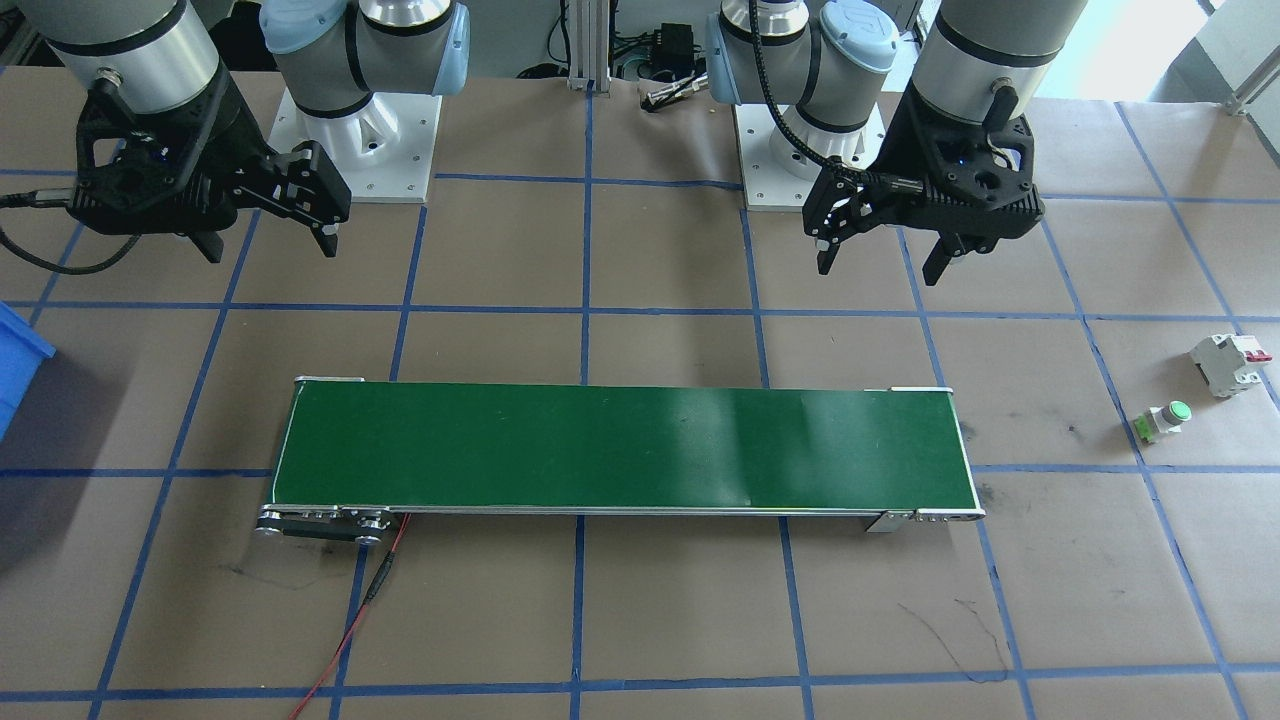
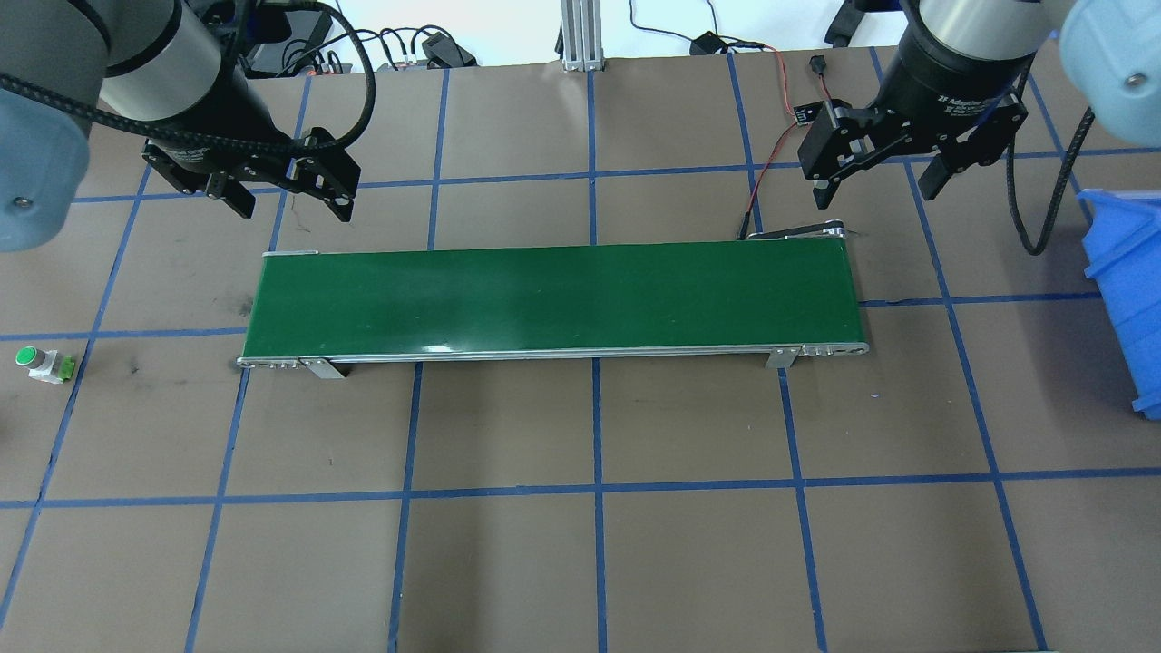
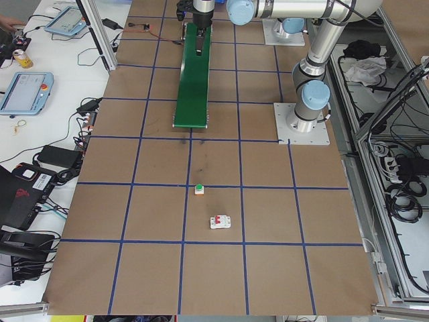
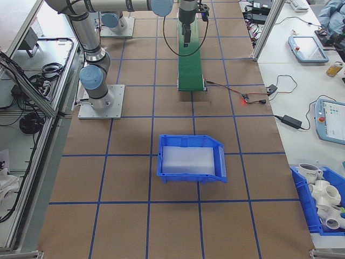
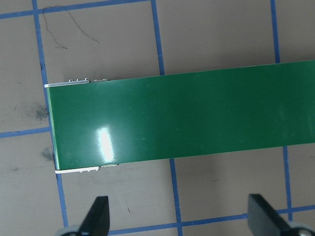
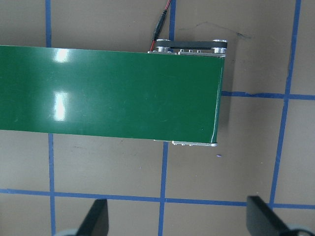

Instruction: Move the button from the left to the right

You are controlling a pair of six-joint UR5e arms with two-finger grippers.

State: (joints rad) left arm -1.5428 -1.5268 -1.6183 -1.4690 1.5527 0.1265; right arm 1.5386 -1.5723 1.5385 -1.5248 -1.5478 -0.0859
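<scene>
You had nothing moved yet: the button point(image 2: 39, 363) lay untouched on the table at the robot's far left, while the left gripper point(image 2: 283, 196) and right gripper point(image 2: 878, 180) hung spread and empty above the conveyor point(image 2: 553, 299).

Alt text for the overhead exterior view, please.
A green-capped button stands upright at the table's far left edge, untouched. A long green conveyor belt spans the middle; the left tool and right tool hover open near its two ends. A blue bin sits at right.

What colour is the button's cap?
Green, on the button; clearest in the exterior front-facing view.
</scene>
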